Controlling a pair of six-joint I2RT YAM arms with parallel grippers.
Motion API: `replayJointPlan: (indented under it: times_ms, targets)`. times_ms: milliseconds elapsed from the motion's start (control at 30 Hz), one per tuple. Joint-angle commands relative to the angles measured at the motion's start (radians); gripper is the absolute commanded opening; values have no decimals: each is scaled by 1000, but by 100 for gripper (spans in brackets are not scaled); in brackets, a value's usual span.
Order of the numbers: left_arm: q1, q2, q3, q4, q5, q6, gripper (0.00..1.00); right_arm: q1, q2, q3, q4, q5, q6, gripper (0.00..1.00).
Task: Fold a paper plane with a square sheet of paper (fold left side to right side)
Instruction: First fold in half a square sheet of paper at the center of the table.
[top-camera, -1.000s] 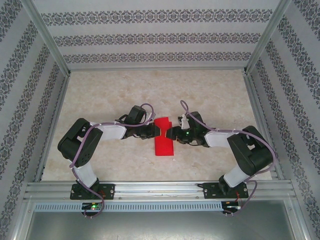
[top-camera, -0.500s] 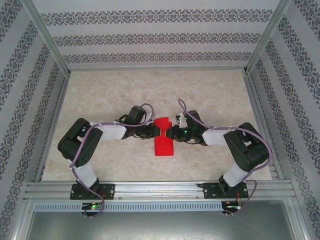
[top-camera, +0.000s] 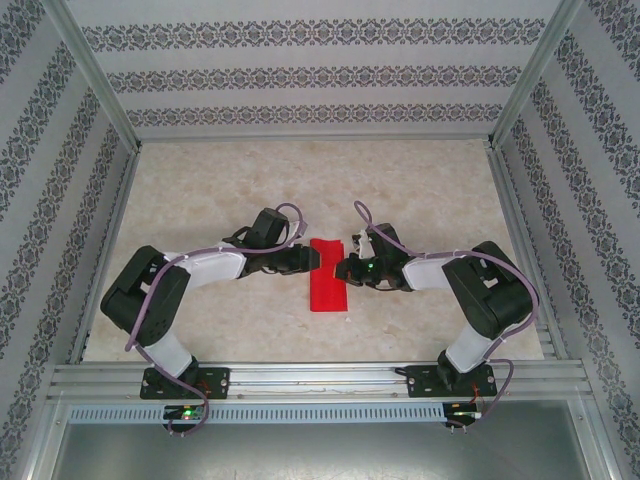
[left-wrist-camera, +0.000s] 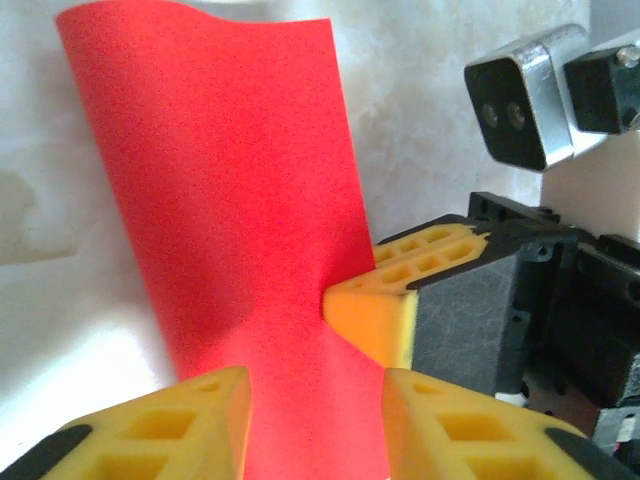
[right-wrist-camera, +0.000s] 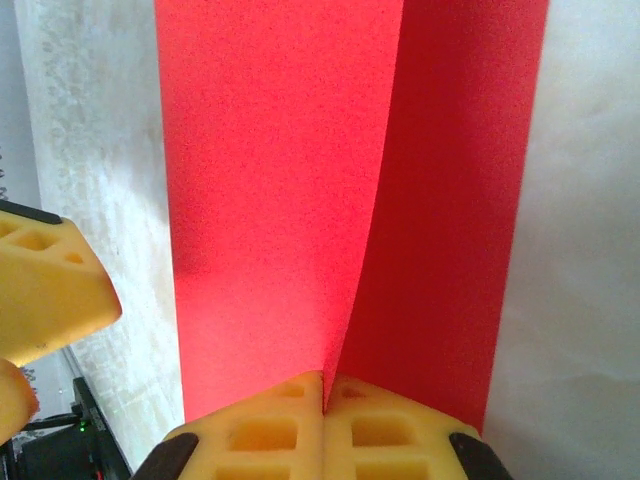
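At the middle of the table (top-camera: 200, 190) the square sheet of paper (top-camera: 328, 276) lies folded, long axis near-to-far; my right gripper (top-camera: 345, 267) pinches its right edge, my left gripper (top-camera: 312, 260) stands half-parted at the left

Soft, even white light fills the overhead view, which is sharp throughout, with faint shadows under the arms. Both wrist views are grainy. Ahead of the right gripper (right-wrist-camera: 323, 385) the red paper (right-wrist-camera: 270, 180) shows a darker, shaded flap. The yellow fingertips (left-wrist-camera: 170, 425) of the left gripper (left-wrist-camera: 315, 385) blur close up.
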Motion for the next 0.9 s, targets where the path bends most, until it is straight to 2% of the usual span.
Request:
replayJointPlan:
  times_ms: [0, 367, 867]
  targets:
    - [-10, -23, 25, -94, -63, 45, 46, 12, 13, 18, -20, 25, -18, 5]
    - [-11, 44, 45, -70, -13, 48, 54, 12, 23, 40, -49, 30, -32, 6]
    - [-36, 143, 91, -66, -10, 37, 53, 13, 23, 38, -59, 39, -32, 6]
